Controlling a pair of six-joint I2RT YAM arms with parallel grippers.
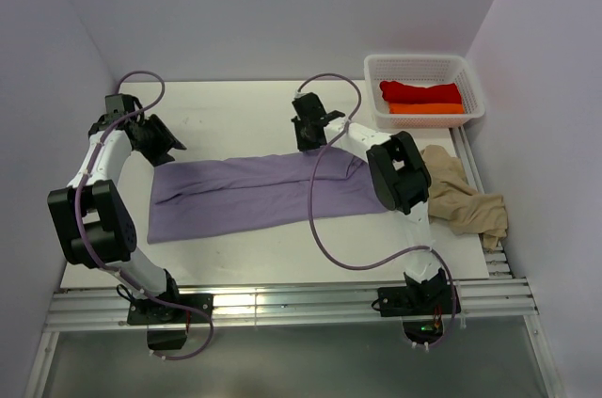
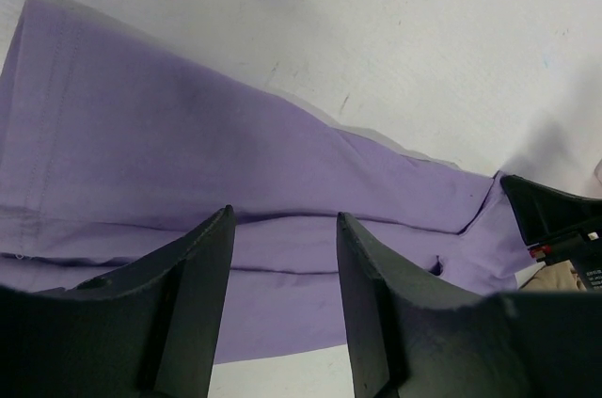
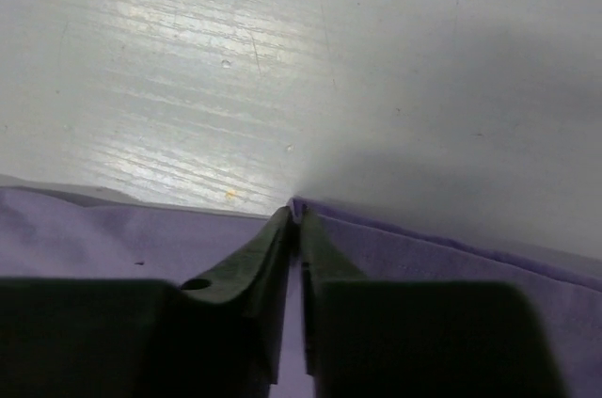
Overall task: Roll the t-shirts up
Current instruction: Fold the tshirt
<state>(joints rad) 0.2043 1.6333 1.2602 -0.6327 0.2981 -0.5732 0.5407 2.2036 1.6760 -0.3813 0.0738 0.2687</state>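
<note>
Presently, the lavender t-shirt (image 1: 254, 196) lies flat on the desk (image 1: 235, 111) as a long folded strip. The right gripper (image 3: 296, 213) has its jaws nearly together, pinching the shirt's far edge. The left gripper (image 2: 284, 219) hangs over the strip's left end, jaws parted, empty. The beige t-shirt (image 1: 466, 200) lies crumpled at right; the red t-shirt (image 1: 420, 91) and orange t-shirt (image 1: 426, 108) sit in the basket (image 1: 423, 60).

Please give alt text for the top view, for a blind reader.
A purple shirt lies across the table, the left gripper at its left end, the right gripper at its far edge. A basket holds a red shirt and an orange shirt; a tan shirt lies nearby.
</note>
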